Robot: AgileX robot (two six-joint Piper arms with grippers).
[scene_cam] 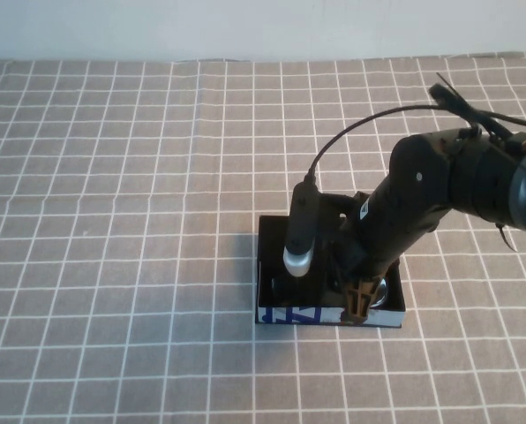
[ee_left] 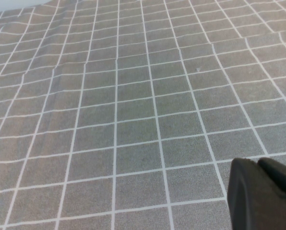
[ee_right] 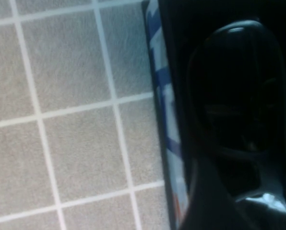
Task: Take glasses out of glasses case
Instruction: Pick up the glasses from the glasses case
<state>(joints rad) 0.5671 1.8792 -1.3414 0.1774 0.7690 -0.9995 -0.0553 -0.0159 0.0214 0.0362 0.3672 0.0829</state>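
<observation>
The glasses case [scene_cam: 291,314] is an open box, black inside, with a white and blue printed front wall, lying on the checked cloth at centre front. My right gripper [scene_cam: 360,300] is down inside its right half. The black glasses [scene_cam: 382,292] lie in the case beside the gripper, mostly hidden by the arm; only a lens glint shows. In the right wrist view a dark lens [ee_right: 239,86] of the glasses fills the case next to the printed wall [ee_right: 164,120]. My left gripper [ee_left: 258,165] is shut and empty over bare cloth, out of the high view.
The grey cloth with white grid lines [scene_cam: 113,221] covers the table. A pale wall [scene_cam: 245,26] runs along the far edge. The right arm and its cable [scene_cam: 457,177] reach in from the right.
</observation>
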